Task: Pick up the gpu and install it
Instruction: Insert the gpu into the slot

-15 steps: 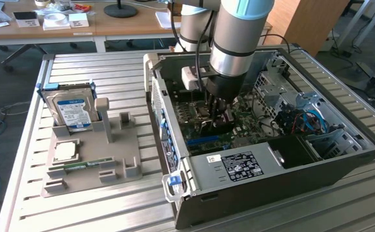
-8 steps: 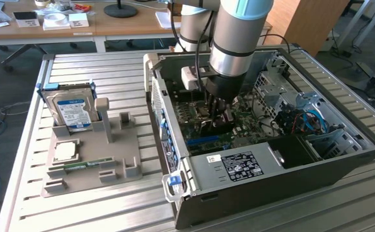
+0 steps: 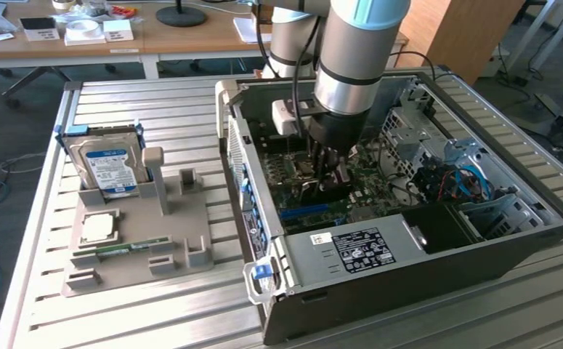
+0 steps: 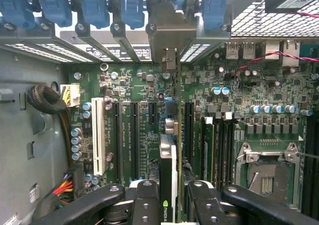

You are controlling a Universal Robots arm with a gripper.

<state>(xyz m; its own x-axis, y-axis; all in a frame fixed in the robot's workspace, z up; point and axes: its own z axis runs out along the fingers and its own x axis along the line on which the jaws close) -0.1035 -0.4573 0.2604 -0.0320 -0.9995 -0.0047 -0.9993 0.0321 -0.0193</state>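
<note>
Your gripper [image 4: 173, 200] clamps the thin, flat gpu [image 4: 168, 160] edge-on over the green motherboard [image 4: 149, 85], beside its long black slots [image 4: 134, 135].

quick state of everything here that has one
gripper: shut on the gpu
gpu: held on edge above the motherboard slots
computer case: on its side, side panel off
hard drive: upright in the grey holder
cpu: flat on the holder
memory stick: lying in a holder slot
</note>
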